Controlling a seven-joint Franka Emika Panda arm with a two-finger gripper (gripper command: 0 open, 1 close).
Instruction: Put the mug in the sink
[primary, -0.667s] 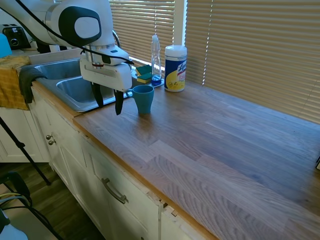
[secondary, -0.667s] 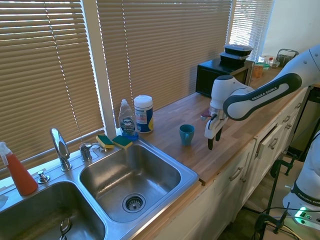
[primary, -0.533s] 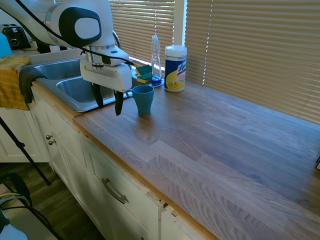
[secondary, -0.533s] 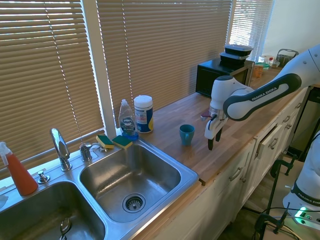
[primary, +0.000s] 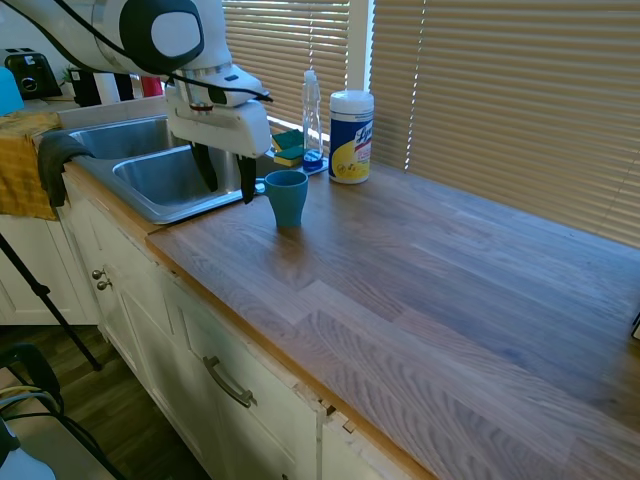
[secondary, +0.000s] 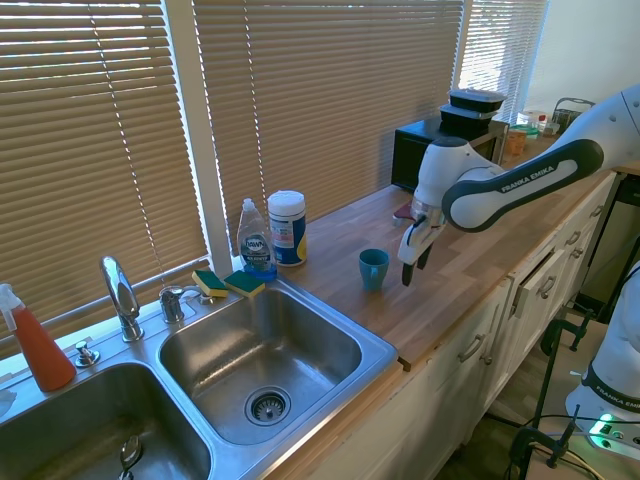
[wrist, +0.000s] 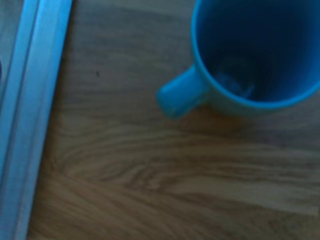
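1. The claw (primary: 228, 178) hangs above the wooden desk (primary: 420, 280) with its two dark fingers (primary: 247, 180) pointing down and standing apart, nothing between them; in the second exterior view the claw (secondary: 412, 265) shows just beside the mug, clear of it.
2. The mug (primary: 286, 197), small and teal-blue, stands upright on the desk just right of the claw in the first exterior view, near the sink's rim; in the second exterior view the mug (secondary: 373, 269) sits between the claw and the sink; the wrist view looks down into the open mug (wrist: 255, 55) with its stubby handle (wrist: 181, 93) sticking out toward a strip of steel rim (wrist: 30, 100).
3. The sink (secondary: 340, 385), a stainless double basin, is set in the desk left of the mug in both exterior views; its basins hold no mug; a curved chrome faucet (secondary: 120, 296) rises at its far edge.
4. On the far rim lie two yellow-and-green sponges (secondary: 229, 283); beside them stands a clear dish soap bottle (secondary: 256, 241), and just right of it a white-and-yellow wipes canister (secondary: 287, 228), taller than the mug and well apart from it.
5. An orange spray bottle (secondary: 35, 344) stands at the far left of the sink; a black microwave (secondary: 440, 148) with dark containers on top sits far along the desk; closed blinds (secondary: 320, 100) cover the windows behind.
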